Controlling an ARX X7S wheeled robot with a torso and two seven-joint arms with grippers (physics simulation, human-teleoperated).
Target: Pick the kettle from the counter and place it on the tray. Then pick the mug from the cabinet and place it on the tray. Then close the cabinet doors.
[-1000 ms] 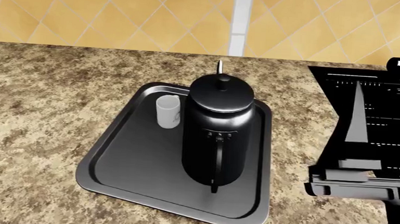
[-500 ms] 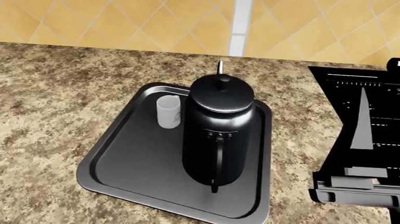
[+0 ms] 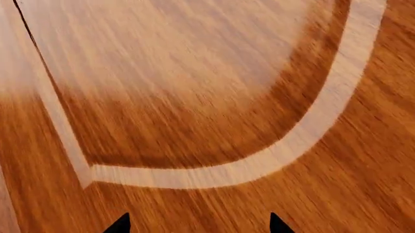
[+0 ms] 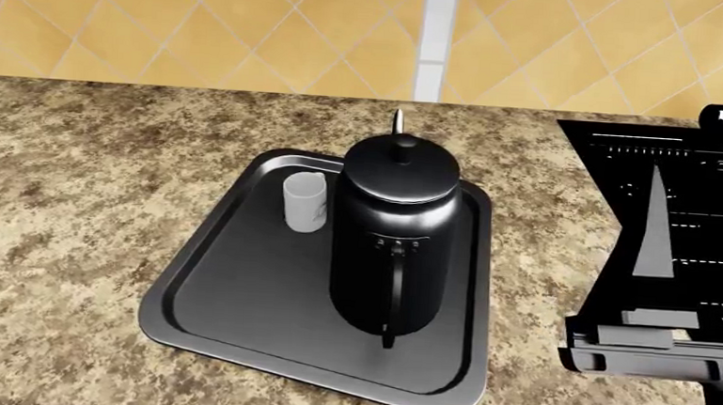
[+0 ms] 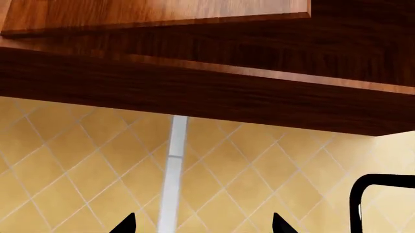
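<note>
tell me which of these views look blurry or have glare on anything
Left wrist view: the wood door panel fills the frame, its grain smeared, with a pale washed-out patch. Head view: sharp; the kettle shows soft highlights on lid and body, the tray a dull sheen. Right wrist view: crisp, cabinet underside dark.

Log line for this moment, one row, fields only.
kettle: on tray | mug: on tray | left gripper: open, facing cabinet door | right gripper: open, empty

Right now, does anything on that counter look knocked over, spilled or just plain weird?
Nothing stands out. The kettle and the mug both stand upright on the tray, which lies flat on the counter, with no spill or damage visible.
</note>
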